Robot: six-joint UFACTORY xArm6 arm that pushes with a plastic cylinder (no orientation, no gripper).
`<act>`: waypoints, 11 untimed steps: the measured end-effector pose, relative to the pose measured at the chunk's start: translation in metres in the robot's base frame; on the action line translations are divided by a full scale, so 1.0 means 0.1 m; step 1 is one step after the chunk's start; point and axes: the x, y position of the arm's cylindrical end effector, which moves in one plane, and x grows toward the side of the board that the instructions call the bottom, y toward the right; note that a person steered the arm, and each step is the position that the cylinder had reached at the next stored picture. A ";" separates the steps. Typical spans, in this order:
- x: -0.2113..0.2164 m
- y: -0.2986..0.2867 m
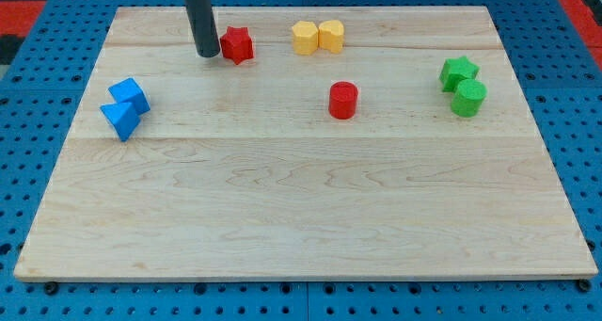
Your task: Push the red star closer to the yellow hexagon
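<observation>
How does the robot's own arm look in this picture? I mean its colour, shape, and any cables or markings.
Only a straight, round rod shows, dark grey to black, smooth and slightly glossy. It enters from the view's top and ends at my tip. No cables, markings or labels are visible on it. The rest of the arm is out of frame.

This looks like a robotics lab or test bench rather than a home or shop. A pale wooden board worktop (301, 217) lies on a blue perforated metal base plate (38, 123) with a regular grid of mounting holes — the kind used for fixing rigs. Small plain coloured blocks sit scattered on the board, such as a blue cube (129, 94) and a red cylinder (343, 100) — test pieces, probably. A red surface at the top corners (28, 1) is too cropped to identify.
</observation>
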 end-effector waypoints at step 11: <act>-0.30 0.41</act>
